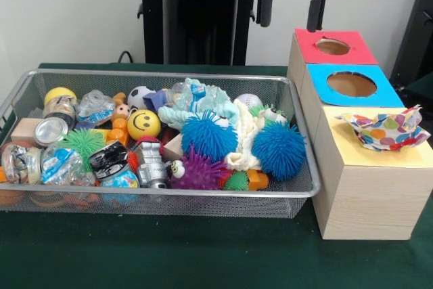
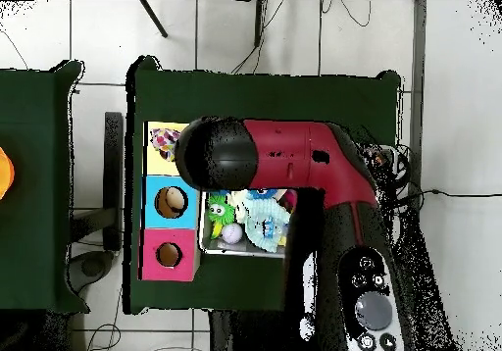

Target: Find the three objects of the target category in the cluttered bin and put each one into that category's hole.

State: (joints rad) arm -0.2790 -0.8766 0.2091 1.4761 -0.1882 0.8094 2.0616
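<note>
A wire mesh bin (image 1: 298, 191) is sitting at frame left, brimming with toys; 2 blue spiky balls (image 1: 209, 134) are lying centre-right.

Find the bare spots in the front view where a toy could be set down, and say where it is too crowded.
Free: the green table in front of the wire bin, and the yellow box top beside the dotted paper bowl. Crowded: the bin's inside, packed with toys.

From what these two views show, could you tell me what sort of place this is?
Probably a robotics lab set up for a sorting test: a green-covered table holds a wire mesh bin crammed with toys and a wooden box with red, blue and yellow tops, and the red and black robot arm reaches overhead.
</note>
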